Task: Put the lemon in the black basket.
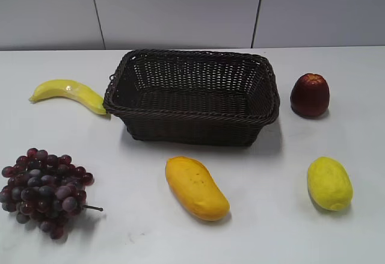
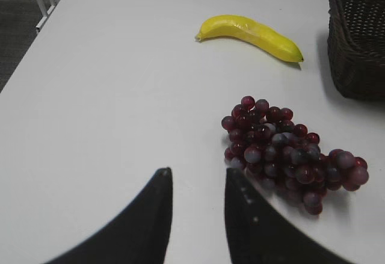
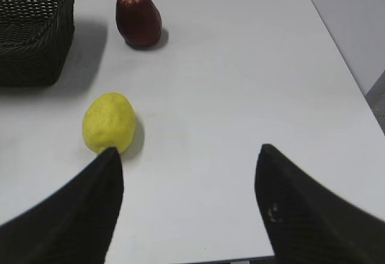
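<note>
The lemon [image 1: 329,183], pale greenish-yellow and oval, lies on the white table at the front right; in the right wrist view [image 3: 109,122] it sits just beyond my left fingertip. The black basket [image 1: 192,116], woven and rectangular, stands empty at the table's middle back; its corner shows in the right wrist view [image 3: 36,35] and in the left wrist view [image 2: 358,47]. My right gripper [image 3: 187,153] is wide open and empty, to the right of the lemon. My left gripper [image 2: 197,174] is open and empty, beside the grapes. Neither gripper shows in the exterior view.
A banana [image 1: 69,94] lies left of the basket. A bunch of dark red grapes [image 1: 43,190] sits front left. An orange-yellow mango [image 1: 196,187] lies in front of the basket. A red apple [image 1: 310,95] stands right of the basket. The table's right edge [image 3: 337,53] is near.
</note>
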`<action>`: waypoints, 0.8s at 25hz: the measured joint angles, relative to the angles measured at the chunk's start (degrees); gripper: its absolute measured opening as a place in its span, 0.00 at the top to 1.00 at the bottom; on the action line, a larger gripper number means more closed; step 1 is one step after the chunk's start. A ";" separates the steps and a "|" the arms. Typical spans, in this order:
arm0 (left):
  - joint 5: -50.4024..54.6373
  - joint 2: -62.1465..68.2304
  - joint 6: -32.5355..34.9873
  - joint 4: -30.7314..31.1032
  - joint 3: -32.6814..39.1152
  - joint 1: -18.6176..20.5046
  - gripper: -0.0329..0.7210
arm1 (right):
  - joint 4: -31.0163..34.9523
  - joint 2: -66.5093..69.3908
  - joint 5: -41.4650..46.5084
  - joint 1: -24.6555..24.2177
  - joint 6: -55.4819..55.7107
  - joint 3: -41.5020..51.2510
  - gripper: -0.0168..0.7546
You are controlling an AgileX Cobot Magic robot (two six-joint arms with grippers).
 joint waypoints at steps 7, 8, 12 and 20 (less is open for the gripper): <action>0.00 0.00 0.00 0.00 0.00 0.00 0.64 | 0.00 0.00 -0.05 0.00 0.00 0.00 0.26; 0.00 0.00 0.00 0.00 0.00 0.00 0.64 | 0.00 0.00 -0.05 0.00 0.00 0.00 0.26; 0.00 0.00 0.00 0.00 0.00 0.00 0.64 | 0.00 0.00 -0.05 0.00 0.00 0.00 0.26; 0.00 0.00 0.00 0.00 0.00 0.00 0.64 | 1.13 0.78 -3.53 0.00 2.87 -0.75 0.26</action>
